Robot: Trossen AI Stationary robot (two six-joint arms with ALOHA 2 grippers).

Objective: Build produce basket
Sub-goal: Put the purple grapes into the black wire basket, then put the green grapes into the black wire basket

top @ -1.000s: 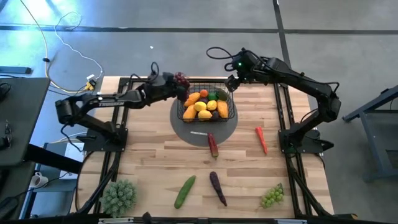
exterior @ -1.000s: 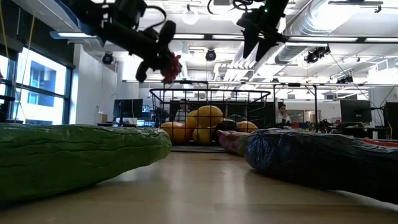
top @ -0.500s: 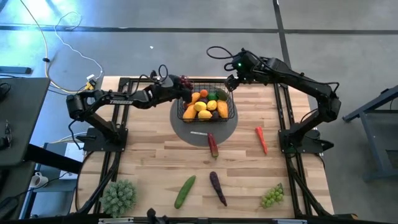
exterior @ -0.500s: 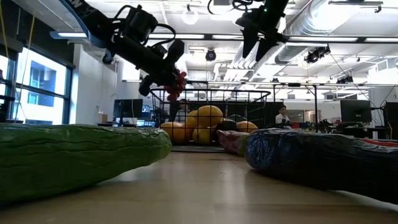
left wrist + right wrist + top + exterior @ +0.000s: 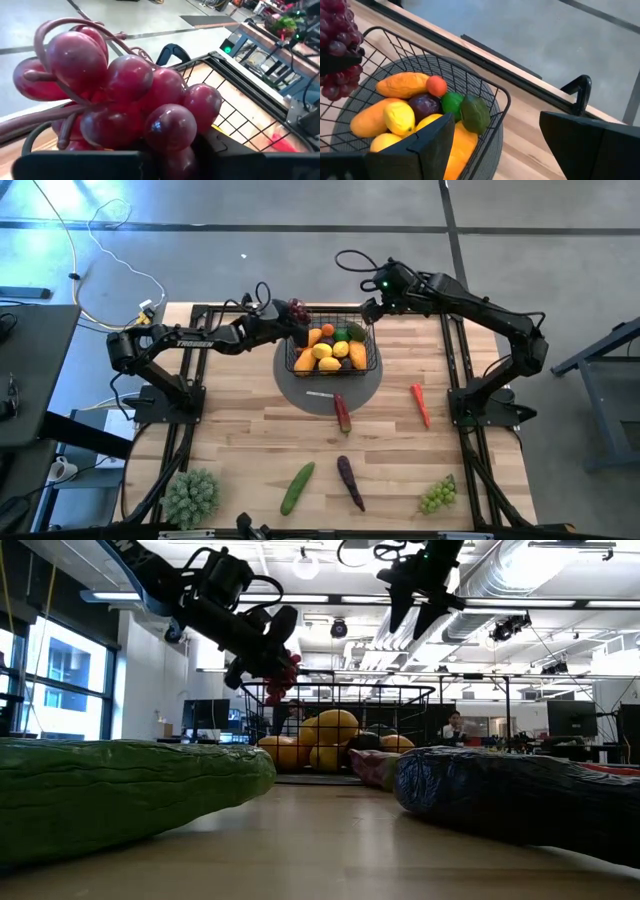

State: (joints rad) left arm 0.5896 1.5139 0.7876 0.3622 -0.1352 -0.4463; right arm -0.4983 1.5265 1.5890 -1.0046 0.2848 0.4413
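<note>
Left gripper (image 5: pixel 287 317) clenched on dark red plastic grape bunch (image 5: pixel 297 309), held above left rim of black wire-mesh basket (image 5: pixel 366 364) on wooden desk (image 5: pixel 240 430); right gripper (image 5: pixel 369 311) released, hovering over basket's far right corner

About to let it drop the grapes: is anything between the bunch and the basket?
Nothing visible does. The left claw holds the red grapes over the basket's far-left rim, apart from the right claw at the far-right corner.

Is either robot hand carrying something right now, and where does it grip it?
The left hand pinches the red grapes at the bunch's side; the right hand holds nothing.
</note>
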